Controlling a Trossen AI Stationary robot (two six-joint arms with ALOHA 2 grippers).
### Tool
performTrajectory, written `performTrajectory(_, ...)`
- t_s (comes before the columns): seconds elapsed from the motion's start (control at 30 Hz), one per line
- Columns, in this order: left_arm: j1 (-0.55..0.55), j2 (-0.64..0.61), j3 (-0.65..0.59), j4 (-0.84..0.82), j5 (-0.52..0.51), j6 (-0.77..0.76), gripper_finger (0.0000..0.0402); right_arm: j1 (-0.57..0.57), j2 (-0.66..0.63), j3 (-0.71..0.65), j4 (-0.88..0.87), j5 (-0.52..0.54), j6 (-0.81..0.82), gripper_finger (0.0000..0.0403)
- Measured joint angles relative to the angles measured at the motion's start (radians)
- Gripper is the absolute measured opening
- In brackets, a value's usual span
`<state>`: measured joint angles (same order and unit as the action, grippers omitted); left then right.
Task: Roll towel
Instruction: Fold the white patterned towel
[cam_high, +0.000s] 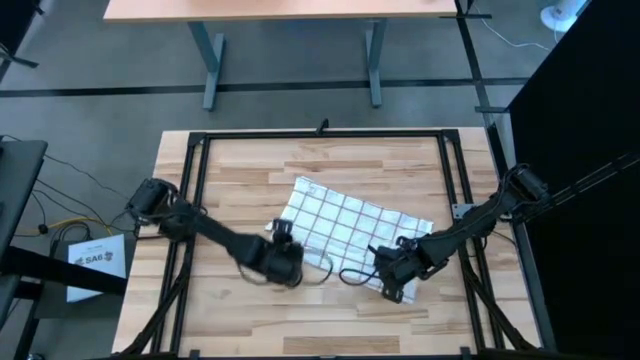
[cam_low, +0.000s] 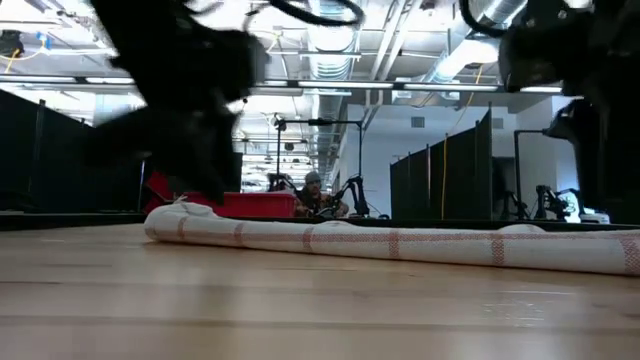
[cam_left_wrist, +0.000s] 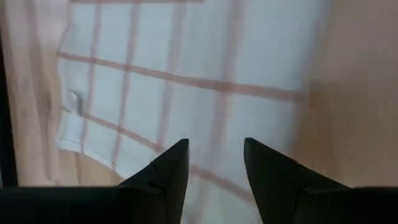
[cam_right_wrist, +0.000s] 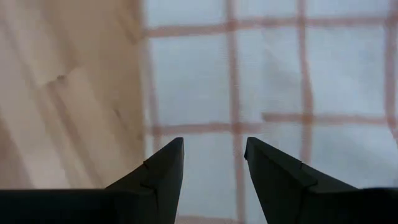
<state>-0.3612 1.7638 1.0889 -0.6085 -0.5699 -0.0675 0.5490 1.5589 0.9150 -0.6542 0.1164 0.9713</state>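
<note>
Left gripper (cam_high: 284, 240) sits over the left end of the thin white cloth towel with reddish-brown check lines (cam_high: 350, 222), fingers parted, nothing pinched. The towel lies spread slantwise mid light wooden worktop (cam_high: 240, 170), slightly toward the right edge. Right gripper (cam_high: 392, 262) hovers over its right front corner, fingers also apart.

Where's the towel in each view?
High: towel at table centre, slanted between both grippers.
Low: long low band across the tabletop.
Left wrist: covers the middle of the view past the fingers.
Right wrist: covers the middle and right, ahead of the fingers.
Shared landmark: its reddish check lines.
</note>
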Motion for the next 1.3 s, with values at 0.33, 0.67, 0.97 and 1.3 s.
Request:
performTrajectory(0.33,0.291,0.013,0.003,0.171,0.257,0.187,0.0138,0.001,0.0,-0.004,-0.015,0.021,0.136,0.0162)
performTrajectory(0.67,0.404,0.024,0.002,0.129,0.417,0.163,0.0138,0.005,0.11,-0.004,-0.015,-0.004,0.132,0.0162)
performTrajectory(0.97,0.4,0.021,-0.085,0.159,0.464,0.054,0.0138,0.004,0.145,-0.002,-0.019,-0.001,0.112,0.0162)
performTrajectory(1.3,0.308,0.007,-0.135,0.161,0.479,-0.189,0.0138,0.021,0.145,-0.002,-0.024,0.003,-0.051,0.0162)
